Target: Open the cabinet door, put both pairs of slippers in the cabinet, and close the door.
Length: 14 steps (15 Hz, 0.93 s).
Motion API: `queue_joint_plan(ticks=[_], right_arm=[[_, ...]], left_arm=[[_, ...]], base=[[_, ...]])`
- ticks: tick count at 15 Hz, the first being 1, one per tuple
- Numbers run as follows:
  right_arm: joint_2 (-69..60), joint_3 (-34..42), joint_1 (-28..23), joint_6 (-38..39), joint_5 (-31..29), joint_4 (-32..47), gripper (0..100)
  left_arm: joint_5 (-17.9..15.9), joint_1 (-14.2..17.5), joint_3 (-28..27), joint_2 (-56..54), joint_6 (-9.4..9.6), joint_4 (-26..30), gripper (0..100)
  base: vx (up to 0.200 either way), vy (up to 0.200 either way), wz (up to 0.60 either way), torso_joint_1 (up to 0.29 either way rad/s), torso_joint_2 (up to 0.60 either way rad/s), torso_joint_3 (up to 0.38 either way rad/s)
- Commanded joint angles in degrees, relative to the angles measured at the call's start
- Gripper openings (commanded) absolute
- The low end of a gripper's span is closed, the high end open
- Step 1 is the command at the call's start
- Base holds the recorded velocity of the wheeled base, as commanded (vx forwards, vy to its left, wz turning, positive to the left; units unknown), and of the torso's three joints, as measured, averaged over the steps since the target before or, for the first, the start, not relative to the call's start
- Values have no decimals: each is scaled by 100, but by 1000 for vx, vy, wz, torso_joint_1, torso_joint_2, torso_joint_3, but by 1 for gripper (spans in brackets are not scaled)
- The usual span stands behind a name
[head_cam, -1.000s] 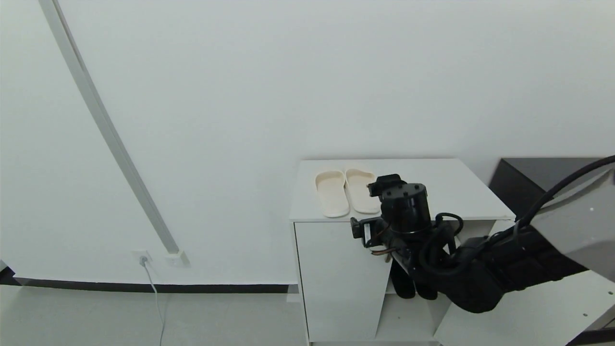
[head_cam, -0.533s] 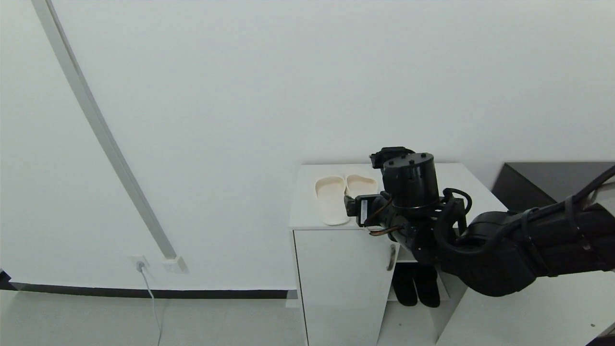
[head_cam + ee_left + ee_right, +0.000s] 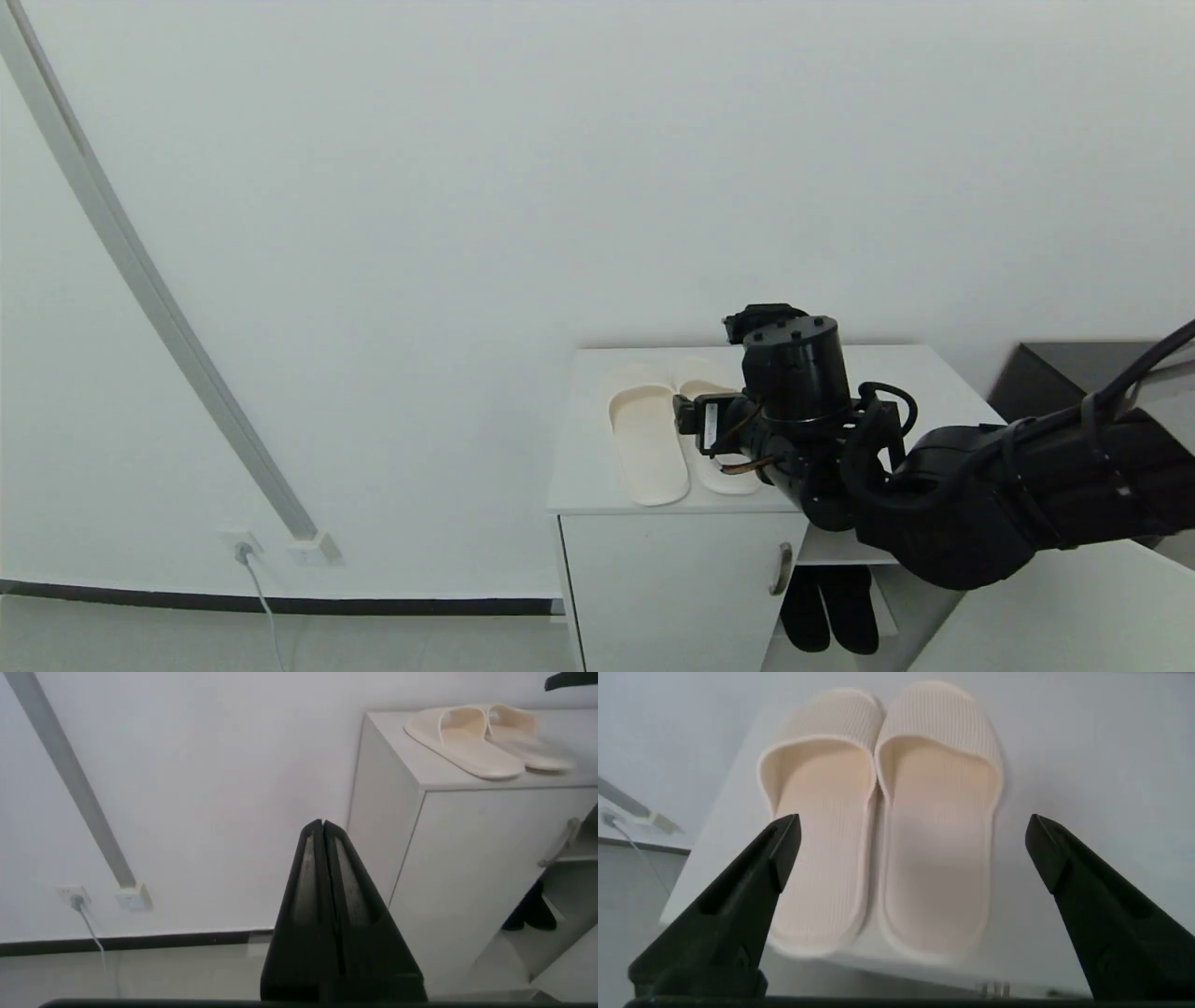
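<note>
Cabinet, white, rectangular, laminate (image 3: 586,457): the left door leaf (image 3: 667,597) is shut, with a curved metal handle (image 3: 782,569); the right side stands open.

Right gripper (image 3: 911,826), black, hovers above the cabinet top with its two fingers spread wide and nothing between them. Left gripper (image 3: 323,831), fingers pressed together and empty, hangs well apart, off the cabinet's left side and lower.

Slippers: two pairs, four in all. The pair of black slippers (image 3: 831,611) already lies inside the cabinet, on the open side. The pair of cream ribbed foam slippers (image 3: 936,831) lies side by side, touching, on the top.

Key relation: the cream pair lies directly ahead of and below the right gripper. Its long axes run front to back, toes toward the white wall (image 3: 560,187), so the finger opening runs across both widths. The right arm is judged much the nearer.
</note>
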Motion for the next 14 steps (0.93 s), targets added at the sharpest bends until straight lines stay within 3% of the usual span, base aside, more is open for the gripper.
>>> queue_joint_plan(ticks=[1, 7, 14], right_arm=[[150, 55, 6, -3, -1, -73, 100], [800, 19, 41, -91, 104, -680, 100], [1468, -780, -91, -162, 218, -706, 100]], left_arm=[[-3, 1, 7, 7, -6, -4, 0], [-3, 1, -1, 7, 2, -4, 0], [-3, 1, -1, 7, -6, -4, 0]], base=[[0, 0, 0, 0, 0, 0], [0, 0, 0, 0, 0, 0], [0, 0, 0, 0, 0, 0]])
